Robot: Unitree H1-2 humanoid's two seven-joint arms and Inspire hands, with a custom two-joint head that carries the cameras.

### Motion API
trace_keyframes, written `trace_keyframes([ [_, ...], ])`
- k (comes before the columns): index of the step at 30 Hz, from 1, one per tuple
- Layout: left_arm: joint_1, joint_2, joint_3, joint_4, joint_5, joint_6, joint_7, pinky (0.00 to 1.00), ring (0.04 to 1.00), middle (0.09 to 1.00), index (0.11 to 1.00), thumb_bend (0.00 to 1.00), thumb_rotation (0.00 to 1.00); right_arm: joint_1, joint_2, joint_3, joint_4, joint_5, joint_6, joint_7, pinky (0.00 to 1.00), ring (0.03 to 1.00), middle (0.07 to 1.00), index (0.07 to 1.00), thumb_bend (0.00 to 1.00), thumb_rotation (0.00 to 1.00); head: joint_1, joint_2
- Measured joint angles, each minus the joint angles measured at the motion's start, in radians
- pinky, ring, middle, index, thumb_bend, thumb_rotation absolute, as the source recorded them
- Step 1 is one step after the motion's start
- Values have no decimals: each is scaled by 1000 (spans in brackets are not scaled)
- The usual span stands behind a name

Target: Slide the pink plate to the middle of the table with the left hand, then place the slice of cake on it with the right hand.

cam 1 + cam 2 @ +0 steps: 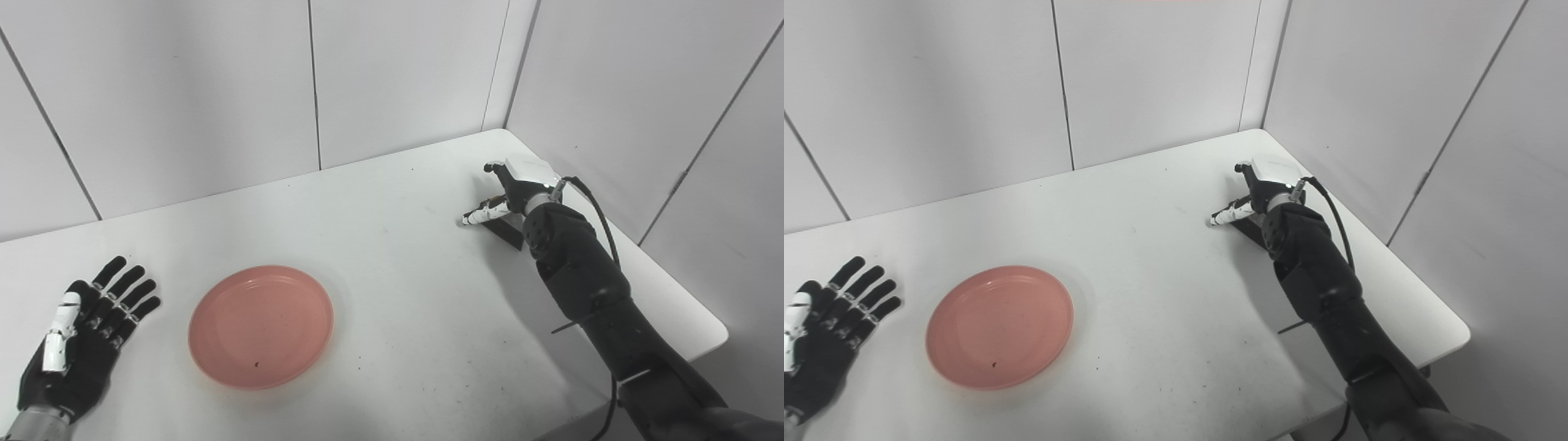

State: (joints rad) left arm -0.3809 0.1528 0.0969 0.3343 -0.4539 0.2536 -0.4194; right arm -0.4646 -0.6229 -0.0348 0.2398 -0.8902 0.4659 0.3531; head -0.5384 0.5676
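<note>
The pink plate (261, 326) lies flat on the white table (398, 294), left of the middle, with nothing on it. My left hand (79, 340) rests palm-up on the table just left of the plate, fingers spread and open, not touching it. My right hand (511, 193) is far off at the table's right side, over a dark wedge, the slice of cake (507, 231). Its thumb lies along the slice's top edge and the fingers reach past it. The wrist hides part of the slice, and the fingers are not yet closed on it.
White wall panels close the table at the back and right, near the right hand. The table's right edge (704, 318) runs just beyond the right forearm. A black cable (603, 220) loops off the right wrist.
</note>
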Motion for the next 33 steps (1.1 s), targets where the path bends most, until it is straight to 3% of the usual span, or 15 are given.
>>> trace_keyframes([
  [5, 4, 2, -2, -7, 0, 4, 0, 841, 864, 885, 882, 456, 866, -10, 0, -15, -7, -43, 0, 61, 654, 852, 913, 860, 871, 430, 0, 9],
  [12, 7, 5, -2, -15, 0, 12, 0, 855, 877, 896, 893, 460, 868, -10, -7, -5, -11, -33, 0, 102, 756, 874, 872, 796, 852, 289, 2, 18],
  [16, 16, 6, -3, -40, 0, 34, 7, 866, 881, 899, 899, 462, 866, -10, -10, 6, -4, -5, 0, 77, 672, 766, 811, 767, 831, 181, 2, 25],
  [23, 16, 7, -3, -41, 0, 36, 7, 874, 888, 908, 908, 456, 892, -10, -10, 7, 1, 1, 0, 93, 632, 715, 762, 749, 856, 188, 2, 29],
  [26, 16, 7, -3, -43, 0, 37, 7, 879, 889, 907, 909, 457, 893, -10, -14, 16, 1, 1, 0, 118, 526, 603, 669, 720, 847, 150, 0, 35],
  [27, 16, 7, -3, -43, 0, 38, 7, 878, 887, 905, 907, 459, 889, -11, -16, 20, 1, 1, 0, 119, 444, 508, 590, 691, 813, 106, 2, 38],
  [28, 16, 7, -2, -43, 0, 39, 7, 878, 887, 905, 907, 459, 888, -13, -22, 30, 3, 2, 0, 120, 434, 496, 581, 687, 807, 99, 2, 38],
  [29, 16, 7, -2, -43, 0, 40, 7, 875, 885, 902, 904, 463, 877, -16, -27, 35, 8, 7, 0, 119, 393, 449, 499, 601, 638, 40, 2, 38],
  [33, 16, 7, -2, -43, -1, 40, 7, 856, 875, 892, 892, 465, 871, -23, -28, 30, 25, 25, 0, 94, 377, 446, 462, 534, 526, 1, 5, 41],
])
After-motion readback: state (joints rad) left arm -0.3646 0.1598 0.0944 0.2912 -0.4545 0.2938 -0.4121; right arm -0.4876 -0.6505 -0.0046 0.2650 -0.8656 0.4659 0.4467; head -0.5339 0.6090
